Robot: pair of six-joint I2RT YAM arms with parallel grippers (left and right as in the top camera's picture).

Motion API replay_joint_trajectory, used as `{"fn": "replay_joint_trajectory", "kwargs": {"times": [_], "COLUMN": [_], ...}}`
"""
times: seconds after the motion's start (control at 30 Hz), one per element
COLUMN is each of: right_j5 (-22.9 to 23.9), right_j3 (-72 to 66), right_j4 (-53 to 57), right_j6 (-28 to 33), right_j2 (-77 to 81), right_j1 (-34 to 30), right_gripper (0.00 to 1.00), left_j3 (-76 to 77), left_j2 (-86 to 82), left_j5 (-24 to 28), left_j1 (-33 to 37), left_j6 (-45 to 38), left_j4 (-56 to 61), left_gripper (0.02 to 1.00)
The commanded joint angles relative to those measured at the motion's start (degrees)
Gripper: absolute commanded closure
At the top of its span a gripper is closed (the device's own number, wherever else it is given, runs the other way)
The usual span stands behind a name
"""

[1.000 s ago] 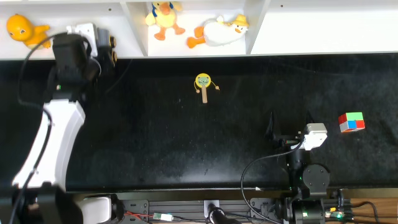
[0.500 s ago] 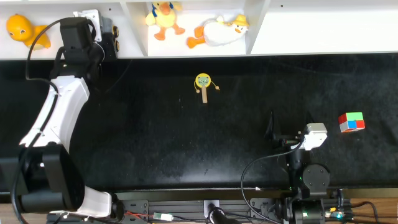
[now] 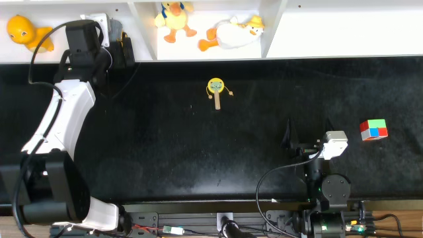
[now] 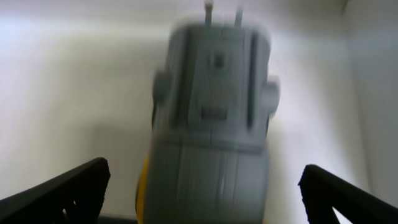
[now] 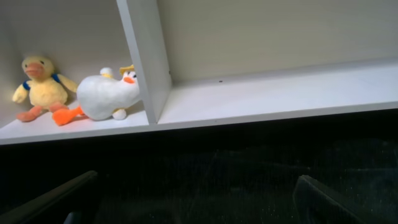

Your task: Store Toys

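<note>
The left claw (image 4: 205,186) gapes wide, holding nothing; the grey toy truck (image 4: 211,106) sits just ahead between its fingers (image 4: 68,193), inside the shelf bay (image 4: 74,93) (left there for storing, I'd judge).

A black counter (image 3: 165,145) with a matte, faintly speckled surface spans the top view from side to side. Along its near edge runs a dark metal rail (image 3: 198,218), and loose black cables (image 3: 281,221) lie tangled over it. A small white-and-green connector (image 3: 173,230) sits on the rail left of the middle. A wooden strip (image 3: 403,221) shows at the bottom right corner, just beyond the rail's end.
</note>
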State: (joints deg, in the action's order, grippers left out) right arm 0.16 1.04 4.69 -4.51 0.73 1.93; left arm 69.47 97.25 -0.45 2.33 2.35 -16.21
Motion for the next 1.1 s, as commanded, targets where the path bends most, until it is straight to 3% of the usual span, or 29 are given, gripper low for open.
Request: {"fn": "replay_joint_trajectory", "kwargs": {"times": [0.03, 0.2, 0.3, 0.37, 0.5, 0.6, 0.73, 0.8, 1.1], "right_j5": [-0.55, -0.55, -0.55, -0.55, -0.55, -0.55, -0.55, -0.55, -0.55], "right_j3": [-0.79, -0.79, -0.79, -0.79, -0.79, -0.79, -0.79, -0.79, -0.79], "right_j4": [-0.28, -0.28, -0.31, -0.31, -0.28, -0.31, -0.31, -0.28, -0.31], "right_j6": [-0.42, -0.42, -0.42, -0.42, -0.42, -0.42, -0.42, -0.42, -0.42], "right_j2": [-0.48, -0.48, -0.48, -0.48, -0.48, -0.48, -0.48, -0.48, -0.48], "right_j1": [0.28, 0.28, 0.28, 0.28, 0.28, 0.28, 0.28, 0.28, 0.28], "right_gripper": [0.005, 0.005, 0.005, 0.005, 0.005, 0.005, 0.005, 0.005, 0.005], "left_j3": [-0.22, -10.01, -24.57, -32.7, -52.43, -62.12, -69.18, -69.02, -69.0], "left_j2": [-6.88, -22.27, -38.71, -47.15, -66.69, -79.36, -92.72, -97.59, -97.09], "left_j5": [0.11, -4.0, -3.26, -3.32, 0.57, 4.61, 5.35, 3.8, 1.64], "left_j1": [-0.09, -0.09, -0.72, -1.53, -1.55, -1.55, -1.55, -1.55, -1.44], "left_j6": [-4.09, -4.72, -4.42, -4.26, -5.25, -9.55, -8.66, -5.9, -3.8], "left_j4": [-5.84, -9.11, -10.1, -4.26, 19.39, 26.12, 23.28, 14.34, 11.39], "left_gripper": [0.02, 0.02, 0.02, 0.02, 0.02, 0.023, 0.02, 0.02, 0.02]}}
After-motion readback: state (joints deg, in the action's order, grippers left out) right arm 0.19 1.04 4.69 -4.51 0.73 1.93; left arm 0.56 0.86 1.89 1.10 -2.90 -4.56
